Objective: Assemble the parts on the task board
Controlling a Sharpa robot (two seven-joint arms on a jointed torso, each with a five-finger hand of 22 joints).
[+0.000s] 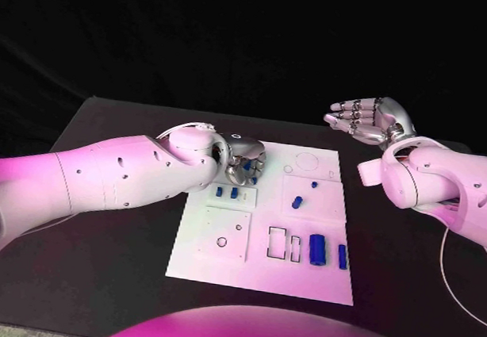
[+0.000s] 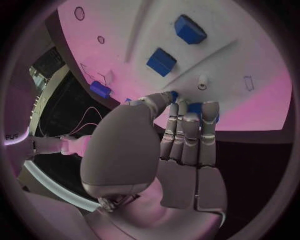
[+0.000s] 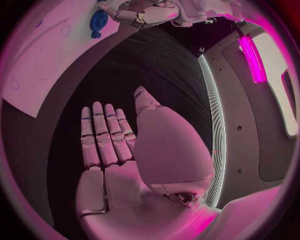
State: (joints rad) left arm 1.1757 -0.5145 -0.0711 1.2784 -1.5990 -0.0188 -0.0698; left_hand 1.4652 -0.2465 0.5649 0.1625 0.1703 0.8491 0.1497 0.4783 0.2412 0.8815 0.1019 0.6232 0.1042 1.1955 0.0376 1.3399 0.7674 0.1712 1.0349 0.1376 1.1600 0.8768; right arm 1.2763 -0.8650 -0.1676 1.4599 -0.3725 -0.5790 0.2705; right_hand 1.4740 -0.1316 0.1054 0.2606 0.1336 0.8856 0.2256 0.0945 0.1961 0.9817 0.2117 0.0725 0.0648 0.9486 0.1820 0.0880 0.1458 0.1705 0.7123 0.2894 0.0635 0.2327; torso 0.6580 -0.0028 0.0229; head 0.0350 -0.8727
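Observation:
The white task board [image 1: 259, 277] lies mid-table. My left hand [image 1: 242, 159] hovers over its far left corner. In the left wrist view the left hand [image 2: 181, 140] has its thumb bent toward its straight fingertips [image 2: 187, 112], pinching a small blue part [image 2: 195, 107] just above the board [image 2: 250, 65]. Two blue blocks [image 2: 161, 61] stand close by on a raised white plate; the head view shows these blocks [image 1: 228, 191] too. Other blue parts [image 1: 317, 249] lie at the board's near right. My right hand [image 1: 369, 120] is raised past the far right corner, open and holding nothing, fingers [image 3: 103, 135] straight.
More blue parts sit mid-board [image 1: 297, 203] and beside the long one [image 1: 342, 257]. Outlined slots [image 1: 276, 242] and a square plate [image 1: 225, 232] mark the board's near half. Bare black table [image 1: 109, 268] surrounds the board. A thin cable [image 1: 464, 275] trails at the right.

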